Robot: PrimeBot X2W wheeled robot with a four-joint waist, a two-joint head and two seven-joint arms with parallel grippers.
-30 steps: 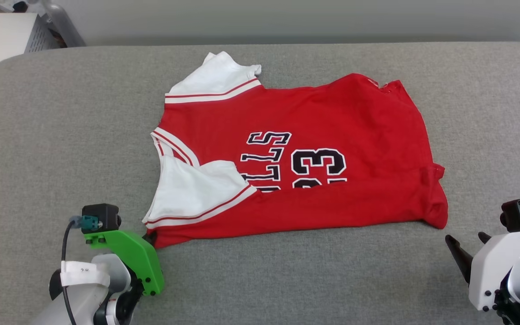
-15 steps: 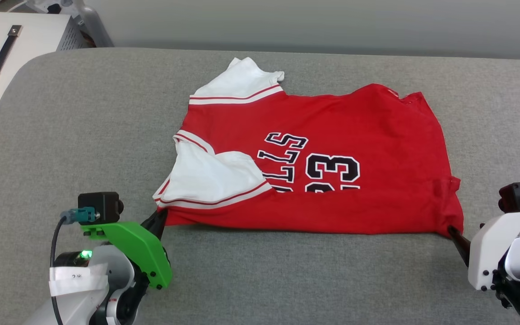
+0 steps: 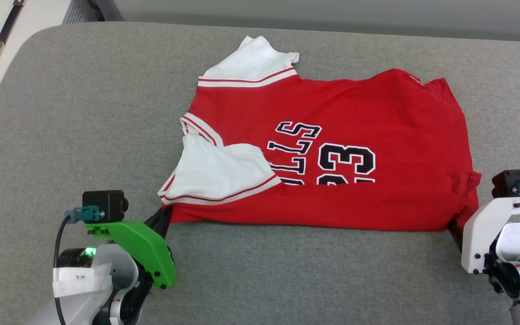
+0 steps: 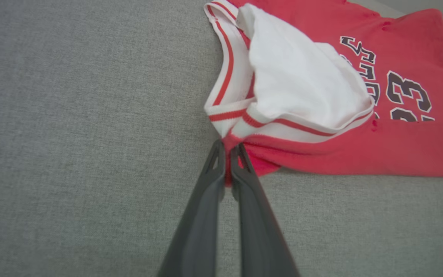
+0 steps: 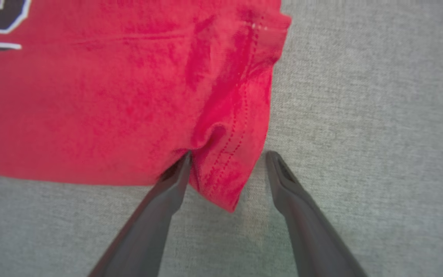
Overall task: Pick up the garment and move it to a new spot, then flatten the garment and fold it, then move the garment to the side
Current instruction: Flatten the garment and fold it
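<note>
Only one garment point(image 3: 355, 108); left pincer point(image 4: 227, 148) pinches it, right pincer point(image 5: 227, 154) gapes.

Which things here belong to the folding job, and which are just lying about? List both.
Job: garment on the grey surface; left pincer, shut on its sleeve-side corner; right pincer, open around its hem corner.
Lying about: white case with a handle, off the surface.

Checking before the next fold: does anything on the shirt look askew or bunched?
Yes. On the garment, the near white sleeve lies flopped over the red front, covering part of the lettering, and the hem corner between the open fingers of the right gripper is puckered.
</note>
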